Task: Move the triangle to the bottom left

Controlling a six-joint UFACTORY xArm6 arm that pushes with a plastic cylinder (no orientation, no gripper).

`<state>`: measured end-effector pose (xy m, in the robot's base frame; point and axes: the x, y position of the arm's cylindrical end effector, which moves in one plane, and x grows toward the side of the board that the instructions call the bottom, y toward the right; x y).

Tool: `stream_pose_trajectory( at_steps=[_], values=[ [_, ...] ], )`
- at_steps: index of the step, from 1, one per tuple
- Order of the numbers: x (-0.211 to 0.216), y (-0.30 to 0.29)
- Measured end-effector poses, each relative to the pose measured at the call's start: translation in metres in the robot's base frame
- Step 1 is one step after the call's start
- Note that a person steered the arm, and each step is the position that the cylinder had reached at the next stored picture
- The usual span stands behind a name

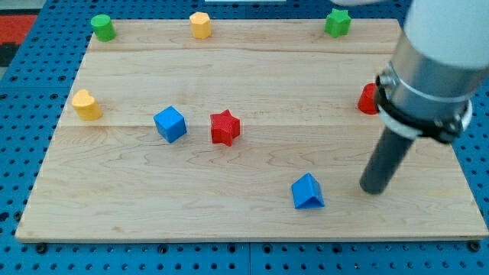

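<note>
Camera view looks down at an angle on a pale wooden board [252, 114] of glued planks, lying on a blue pegboard [23, 114] dotted with regular holes; a strip of red-orange surface [19, 27] shows at the view's top left corner. No brand, label or writing can be read anywhere.

The arm comes in from the view's top right as a broad grey cylinder with a black collar, narrowing to the dark rod. My tip [373, 189] rests on the board just to the right of the blue triangle [307, 192], with a narrow gap between them. This arm carries no jaws, only the rod, and it holds nothing.

That blue triangle sits in the lower right part of the board, near the bottom edge, well apart from the bottom left corner. A red star [225, 127] and a blue cube [170, 124] stand side by side near the middle. A yellow block [86, 105], rounded in shape, lies at the left edge. Along the top edge stand a green cylinder [102, 27], a yellow block of perhaps hexagonal shape [200, 24] and a green star [337, 22]. A red block [368, 99] at the right edge is partly hidden by the arm, so its shape cannot be told.
</note>
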<state>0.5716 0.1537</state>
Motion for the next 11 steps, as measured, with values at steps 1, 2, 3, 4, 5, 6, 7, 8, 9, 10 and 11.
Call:
stream_pose_trajectory(
  at_steps=[1,2,3,4,5,6,7,8,9,10,11],
  values=[
    [0.018,-0.095],
    [0.015,-0.142],
    [0.022,-0.028],
    [-0.014,0.019],
    [-0.021,-0.089],
    [-0.021,-0.222],
    [-0.018,-0.267],
    [-0.008,-0.164],
    [-0.053,-0.134],
    [-0.067,-0.203],
    [-0.064,-0.305]
  ],
)
